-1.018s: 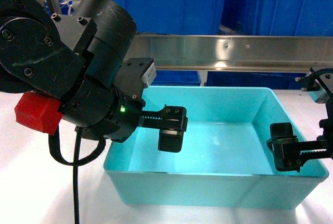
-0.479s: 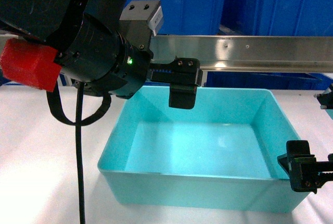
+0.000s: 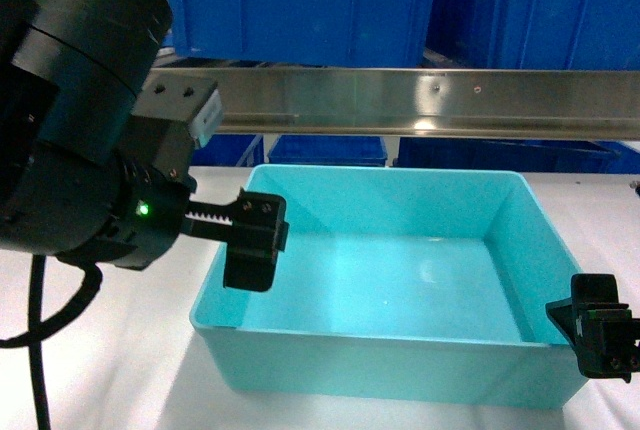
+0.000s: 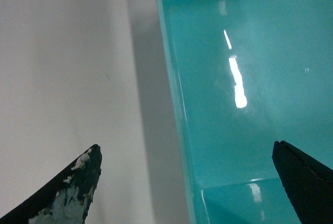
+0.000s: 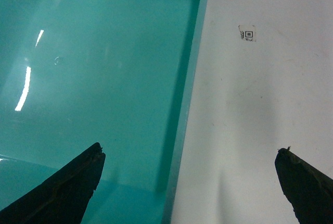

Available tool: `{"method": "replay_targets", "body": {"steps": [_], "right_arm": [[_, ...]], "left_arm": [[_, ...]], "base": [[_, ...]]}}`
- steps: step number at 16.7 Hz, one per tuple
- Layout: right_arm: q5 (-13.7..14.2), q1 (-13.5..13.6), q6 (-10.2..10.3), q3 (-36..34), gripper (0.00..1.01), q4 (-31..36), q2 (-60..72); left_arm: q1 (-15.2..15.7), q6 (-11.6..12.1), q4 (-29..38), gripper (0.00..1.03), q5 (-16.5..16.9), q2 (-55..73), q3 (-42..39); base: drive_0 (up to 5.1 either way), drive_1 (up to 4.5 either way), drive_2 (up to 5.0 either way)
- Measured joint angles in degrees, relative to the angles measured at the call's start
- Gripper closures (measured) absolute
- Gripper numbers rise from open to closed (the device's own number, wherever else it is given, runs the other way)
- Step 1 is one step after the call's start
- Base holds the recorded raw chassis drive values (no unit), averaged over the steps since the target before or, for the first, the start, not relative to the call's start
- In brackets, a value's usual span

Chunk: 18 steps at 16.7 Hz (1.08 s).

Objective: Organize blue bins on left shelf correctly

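The light turquoise rectangular plastic bin point(image 3: 400, 280) sits on the white table point(image 3: 90, 360); left gripper point(image 4: 187, 182) and right gripper point(image 5: 190, 182), jaws spread wide and holding nothing, straddle its side walls.

No readable text; a small square code mark point(image 5: 248, 34) on the table point(image 5: 270, 104).

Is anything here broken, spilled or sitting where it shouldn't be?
Nothing looks spilled or broken. The turquoise bin sits empty on the white table, not on the steel shelf with the dark blue crates. The left gripper has chipped, worn paint on one fingertip. Both it and the right gripper straddle the bin's side walls, open.
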Motion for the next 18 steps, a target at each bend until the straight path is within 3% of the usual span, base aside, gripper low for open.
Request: {"method": "replay_targets", "body": {"steps": [9, 14, 18], "right_arm": [[0.22, -0.28, -1.62, 2.84, 0.03, -2.05, 0.59], [0.0, -1.18, -2.71, 5.07, 0.03, -2.19, 2.45], [-0.94, -2.19, -2.78, 4.76, 0.03, 0.74, 3.52]], "left_arm": [[-0.37, -2.93, 0.46, 0.05, -0.17, 11.06, 5.27], [-0.42, -6.03, -1.22, 0.05, 1.07, 12.9, 5.68], [-0.52, -7.02, -2.25, 0.05, 3.08, 13.49, 6.27]], "base": [[0.0, 0.0, 0.0], [0.0, 0.0, 0.0], [0.0, 0.0, 0.0]]}}
